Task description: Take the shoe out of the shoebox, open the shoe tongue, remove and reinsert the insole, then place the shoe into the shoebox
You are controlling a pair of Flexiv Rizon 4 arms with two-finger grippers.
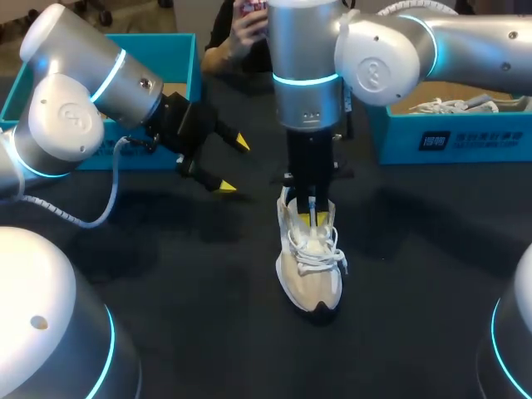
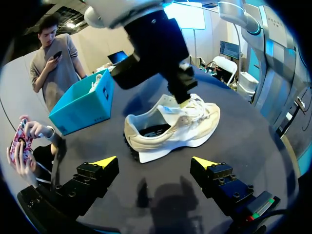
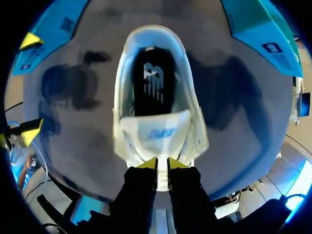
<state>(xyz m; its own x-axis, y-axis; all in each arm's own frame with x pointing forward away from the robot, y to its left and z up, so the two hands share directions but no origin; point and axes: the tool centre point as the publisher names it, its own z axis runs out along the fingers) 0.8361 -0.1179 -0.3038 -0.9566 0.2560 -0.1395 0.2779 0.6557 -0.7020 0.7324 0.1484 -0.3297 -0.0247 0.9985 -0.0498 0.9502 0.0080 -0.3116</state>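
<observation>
Two grips: right fingers tight on the logo-marked tongue of the shoe, left fingers wide apart, empty.

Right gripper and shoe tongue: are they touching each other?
Touching. The right wrist view shows the right gripper with both yellow tips closed on the edge of the shoe tongue.

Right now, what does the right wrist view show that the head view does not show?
Only the right wrist view: the dark insole lying inside the shoe. Only the head view: the laces, and a second shoe inside the right shoebox. Both: the shoe standing on the table, the right shoebox and the left shoebox, and the open left gripper.
</observation>
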